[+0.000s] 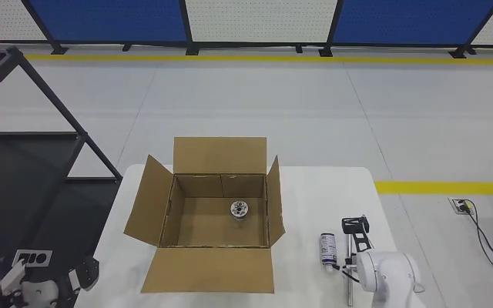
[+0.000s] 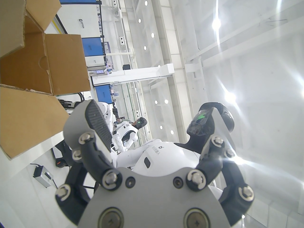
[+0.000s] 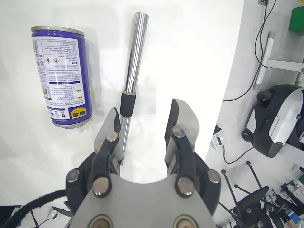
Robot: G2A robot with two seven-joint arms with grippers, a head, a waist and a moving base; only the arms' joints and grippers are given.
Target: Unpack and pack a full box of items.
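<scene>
The open cardboard box [image 1: 208, 271] sits at the centre of the table [image 1: 308, 192]. A small round jar [image 1: 239, 208] stands on the box floor toward 2 o'clock. At 4 o'clock from the box lie a blue spray can [image 1: 328, 250] and, just beside it, a metal tube [image 3: 136, 55]. The right gripper [image 3: 144, 110] hovers over the tube, jaws wide and empty. The left gripper [image 2: 152, 110] is also spread wide and holds nothing.

— Top view?
— High over the table [image 1: 323, 192], looking down at the open box [image 1: 196, 223].
— The wrists?
— Left sits low beside the box, facing the ceiling [image 2: 249, 72]. Right hovers close over the table's right, sharing the blue can [image 3: 61, 77] with top.
</scene>
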